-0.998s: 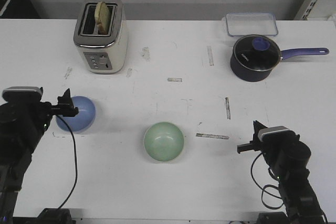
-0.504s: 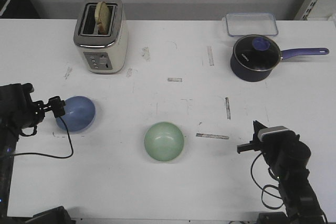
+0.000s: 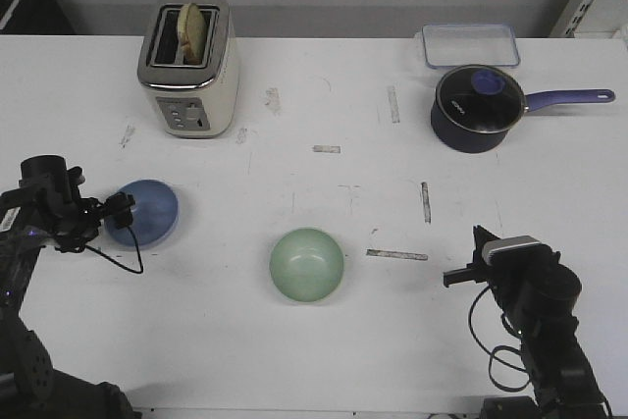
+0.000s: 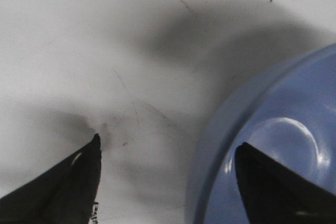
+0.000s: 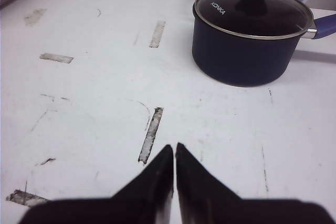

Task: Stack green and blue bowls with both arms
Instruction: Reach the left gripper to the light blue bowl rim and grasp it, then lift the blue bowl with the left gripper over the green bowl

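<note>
The blue bowl [image 3: 144, 213] sits on the table at the left. My left gripper [image 3: 122, 211] is open at the bowl's left rim. In the left wrist view one finger is inside the blue bowl [image 4: 294, 145] and the other is outside it over the table, so the jaws straddle the rim without closing on it. The green bowl [image 3: 306, 264] sits upright near the table's middle, alone. My right gripper [image 3: 459, 275] is shut and empty at the front right, far from both bowls; its closed tips [image 5: 175, 149] point over bare table.
A toaster [image 3: 188, 66] with bread stands at the back left. A dark blue lidded saucepan [image 3: 477, 108] stands at the back right, also in the right wrist view [image 5: 249, 35]. A clear container [image 3: 470, 45] lies behind it. Tape marks dot the table.
My left arm has dropped lower, bringing its gripper down onto the blue bowl's left rim. The bowl now looks flatter. The right arm has not moved.
</note>
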You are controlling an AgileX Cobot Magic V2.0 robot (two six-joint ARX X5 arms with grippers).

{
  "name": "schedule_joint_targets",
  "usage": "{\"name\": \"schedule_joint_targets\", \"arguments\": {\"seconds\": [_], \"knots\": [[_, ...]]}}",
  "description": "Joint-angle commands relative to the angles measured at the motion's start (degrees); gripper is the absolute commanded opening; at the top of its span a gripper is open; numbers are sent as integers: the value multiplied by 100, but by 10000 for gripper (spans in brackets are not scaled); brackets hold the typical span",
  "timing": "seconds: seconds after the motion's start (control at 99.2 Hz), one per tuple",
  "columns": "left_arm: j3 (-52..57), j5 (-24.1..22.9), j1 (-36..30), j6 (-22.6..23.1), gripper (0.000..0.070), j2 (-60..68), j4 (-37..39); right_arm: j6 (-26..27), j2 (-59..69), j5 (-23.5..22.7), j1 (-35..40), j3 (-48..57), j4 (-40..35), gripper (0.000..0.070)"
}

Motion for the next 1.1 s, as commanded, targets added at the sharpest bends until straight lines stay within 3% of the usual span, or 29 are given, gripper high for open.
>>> {"name": "schedule_joint_targets", "arguments": {"seconds": [0.0, 0.05, 0.111, 0.252, 0.464, 0.736, 0.897, 1.089], "knots": [[111, 33, 26, -37, 245, 57, 9, -44, 26, 0, 7, 44, 59, 0], [111, 33, 26, -37, 146, 39, 2, -44, 26, 0, 7, 44, 57, 0], [111, 33, 26, -35, 78, 35, 0, -44, 26, 0, 7, 44, 55, 0], [111, 35, 26, -37, 2, 9, -2, -44, 26, 0, 7, 44, 57, 0], [170, 52, 20, -39, 1, -304, 48, -44, 26, 0, 7, 44, 57, 0], [468, 597, -212, -343, 1, -1200, 44, -44, 26, 0, 7, 44, 57, 0], [494, 636, -844, -660, 1, -1812, 28, -44, 26, 0, 7, 44, 55, 0], [494, 636, -2138, -841, 1, -2124, 4, -42, 26, 0, 7, 44, 55, 0]]}}
